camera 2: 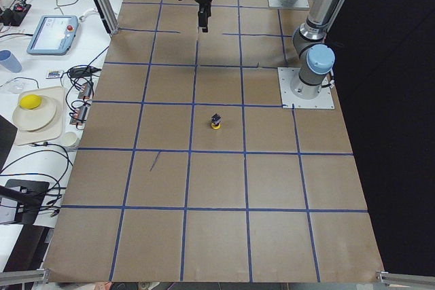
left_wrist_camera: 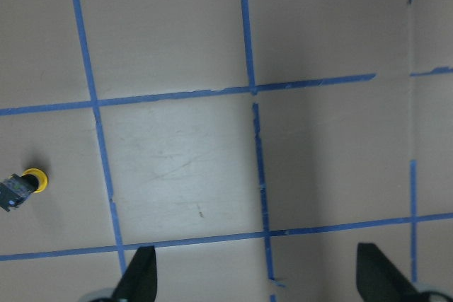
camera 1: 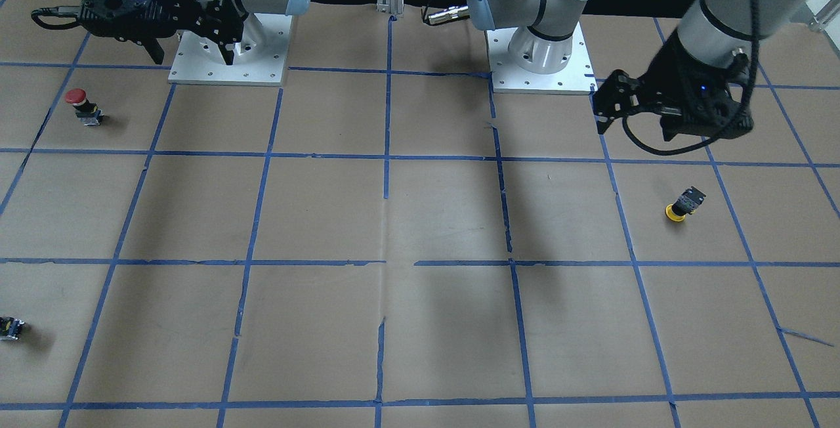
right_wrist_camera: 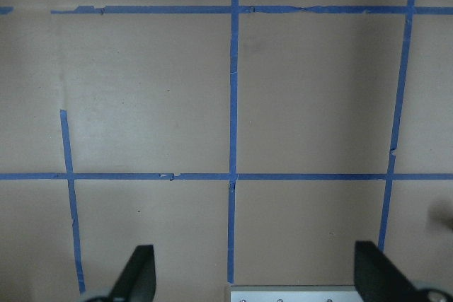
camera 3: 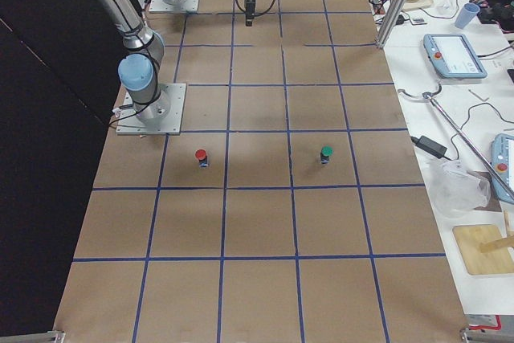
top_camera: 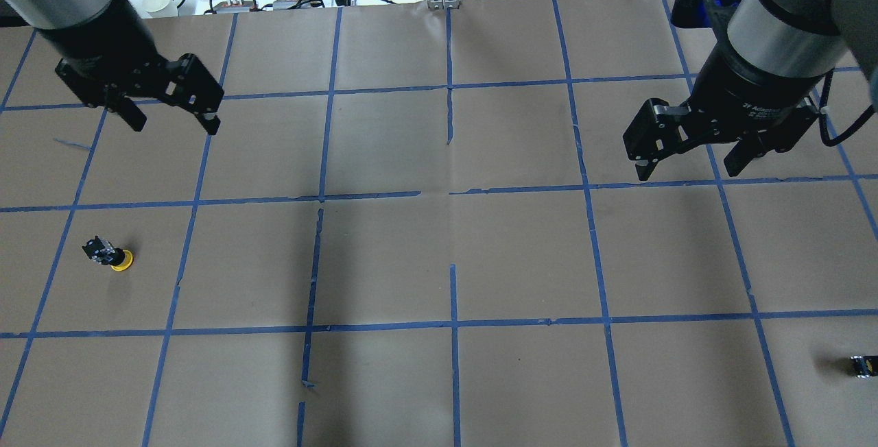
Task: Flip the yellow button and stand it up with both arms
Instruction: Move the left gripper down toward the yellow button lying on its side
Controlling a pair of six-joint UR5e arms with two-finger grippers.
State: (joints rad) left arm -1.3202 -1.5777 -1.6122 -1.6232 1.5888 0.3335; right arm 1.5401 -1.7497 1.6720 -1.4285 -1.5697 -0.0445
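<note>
The yellow button rests with its yellow cap on the paper and its black body leaning upward. It also shows in the overhead view, the exterior left view and at the left edge of the left wrist view. My left gripper is open and empty. It hangs high above the table, farther from the robot's base than the button. My right gripper is open and empty, high over the other half of the table.
A red-capped button stands near the right arm's base plate. A small dark part lies at the front view's left edge. A green-capped button shows in the exterior right view. A dark item sits at the overhead view's right edge.
</note>
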